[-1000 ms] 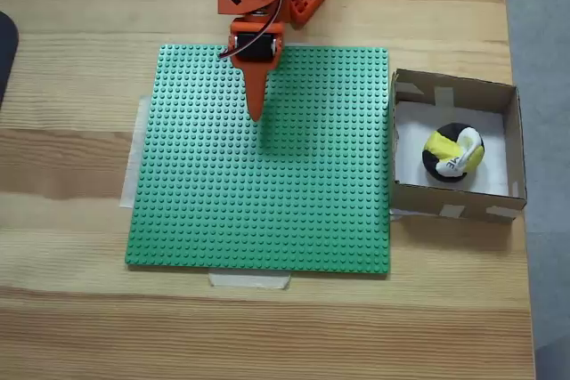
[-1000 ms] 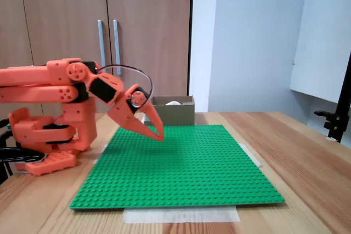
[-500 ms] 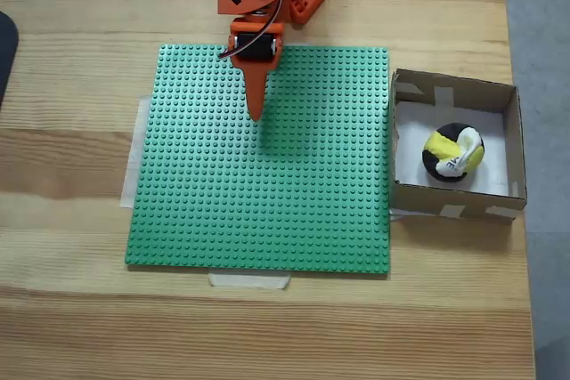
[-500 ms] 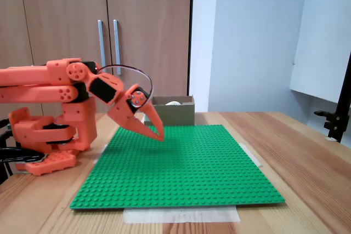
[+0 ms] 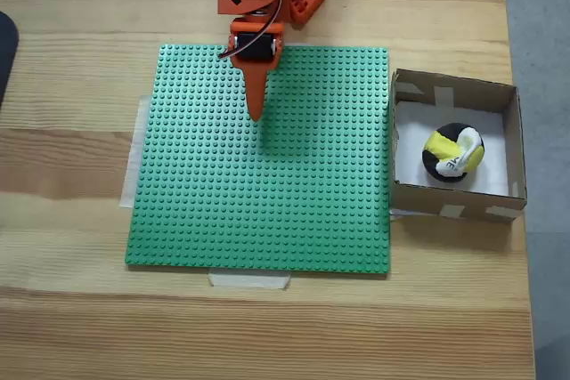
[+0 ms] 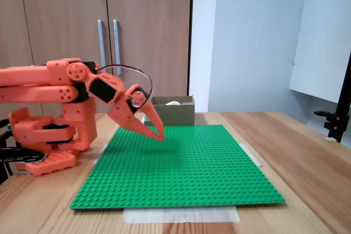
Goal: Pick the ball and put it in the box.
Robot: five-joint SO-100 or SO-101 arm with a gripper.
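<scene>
The ball [image 5: 453, 153], soft, light fabric best pinched across its middle, lies inside the box [image 5: 514, 143] at frame right. The gripper [image 5: 256, 114], clenched and empty, hovers over the green baseplate [image 5: 267, 202], upper centre.

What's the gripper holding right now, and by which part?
Nothing. The gripper is shut and empty above the green baseplate; the ball lies on the floor of the box, well away from the fingers.
</scene>
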